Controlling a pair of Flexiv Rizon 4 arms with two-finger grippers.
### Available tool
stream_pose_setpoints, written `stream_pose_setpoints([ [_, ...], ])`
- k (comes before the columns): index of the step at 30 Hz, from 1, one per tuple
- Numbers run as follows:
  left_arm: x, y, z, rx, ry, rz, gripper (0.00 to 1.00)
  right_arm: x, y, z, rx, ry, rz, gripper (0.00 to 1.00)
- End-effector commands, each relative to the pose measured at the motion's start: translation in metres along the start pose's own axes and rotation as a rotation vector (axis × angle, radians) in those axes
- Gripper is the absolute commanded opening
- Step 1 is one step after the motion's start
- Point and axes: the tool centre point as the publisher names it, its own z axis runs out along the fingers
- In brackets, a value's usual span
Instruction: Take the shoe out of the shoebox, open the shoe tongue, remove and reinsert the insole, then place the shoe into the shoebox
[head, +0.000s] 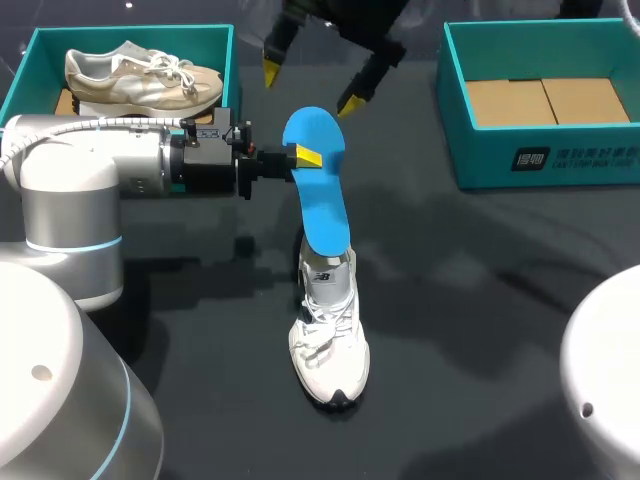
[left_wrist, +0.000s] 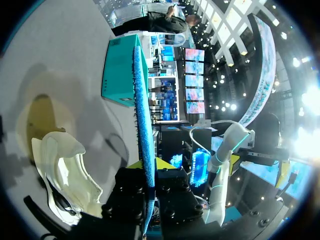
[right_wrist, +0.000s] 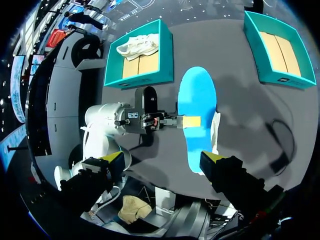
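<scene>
1. Head view: the left gripper (head: 305, 157) pinches the blue insole (head: 320, 200), which is held level in the air, clear of the white shoe (head: 328, 335). Bare table (head: 470, 290) separates the shoe from the shoebox (head: 480, 160).
2. Left wrist view: the insole is edge-on between the fingers, with probably the shoe beside them.
3. Right wrist view: the right gripper (right_wrist: 162, 159) is spread wide above the shoe.

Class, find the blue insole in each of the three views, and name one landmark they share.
Head view: blue insole mid-table, level in the air, clear of the white shoe, pinched by the left gripper.
Left wrist view: edge-on, a thin blue strip between its gripper's fingers.
Right wrist view: insole ahead of the open right gripper.
Shared landmark: the white shoe.
</scene>
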Motion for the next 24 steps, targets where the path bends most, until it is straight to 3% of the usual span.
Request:
stream_pose_setpoints([
  [1, -0.001, 0.0, 0.001, 0.001, 0.0, 0.001, 0.0, 0.01, 0.005, 0.004, 0.024, -0.257, 0.018, 1.0],
  [14, -0.001, 0.0, 0.001, 0.001, 0.0, 0.001, 0.0, 0.013, -0.006, 0.003, -0.039, -0.348, 0.037, 1.0],
  [24, -0.001, 0.0, 0.001, 0.001, 0.0, 0.001, 0.0, 0.019, -0.006, 0.004, -0.028, -0.419, 0.045, 1.0],
])
